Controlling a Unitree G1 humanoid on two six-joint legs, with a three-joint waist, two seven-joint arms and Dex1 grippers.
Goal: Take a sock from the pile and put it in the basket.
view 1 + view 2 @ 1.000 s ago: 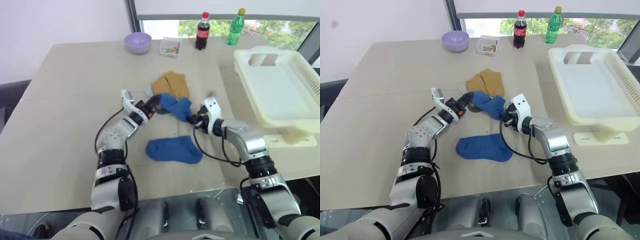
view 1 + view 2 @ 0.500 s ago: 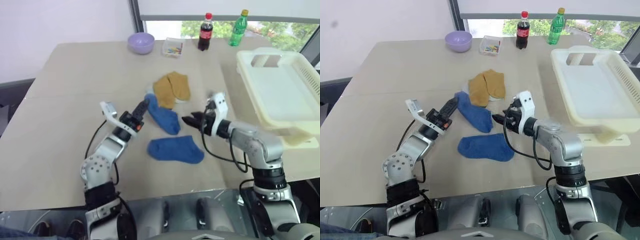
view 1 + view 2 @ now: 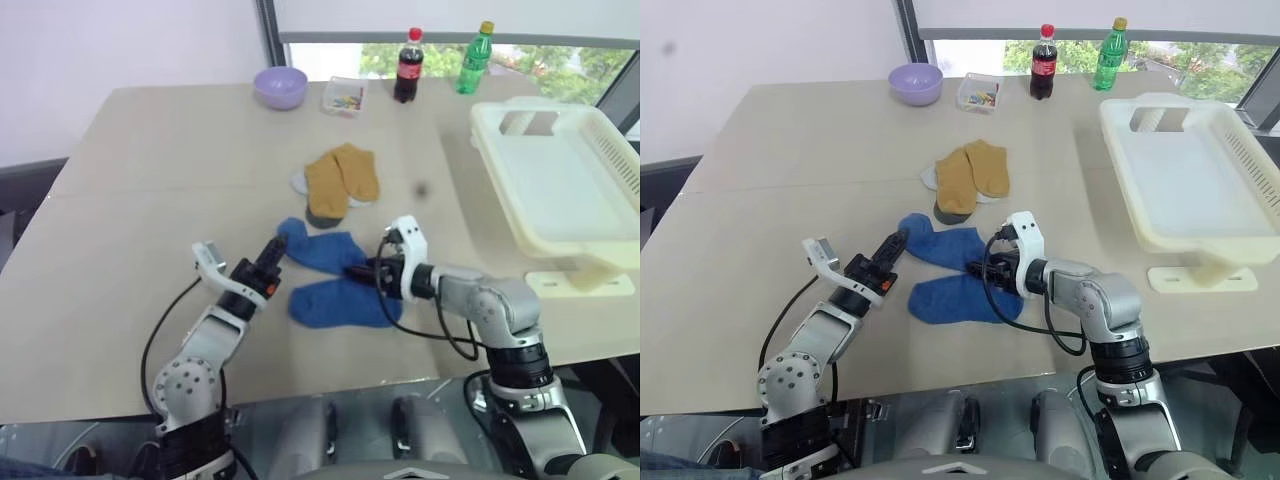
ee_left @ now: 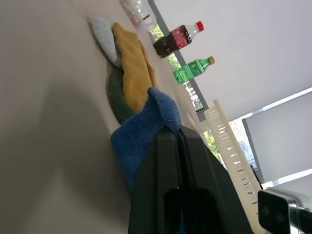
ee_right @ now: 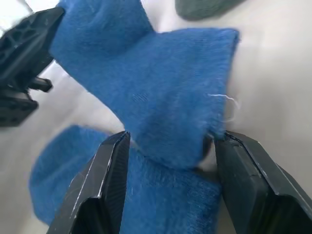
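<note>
Dragged nearer: left gripper (image 3: 896, 243) pinches sock (image 3: 940, 246) (two blue); right gripper (image 5: 168, 168) agape.

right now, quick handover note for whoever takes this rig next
Left claw: shut on the far blue sock, pinching its toe end.
Right claw: open, fingers either side of that sock's cuff, not clamped.
Second blue sock lies flat just nearer the robot. Mustard socks sit beyond.
Basket: on the right, no sock in it.
Left: lift one blue sock and drop it in the basket.
</note>
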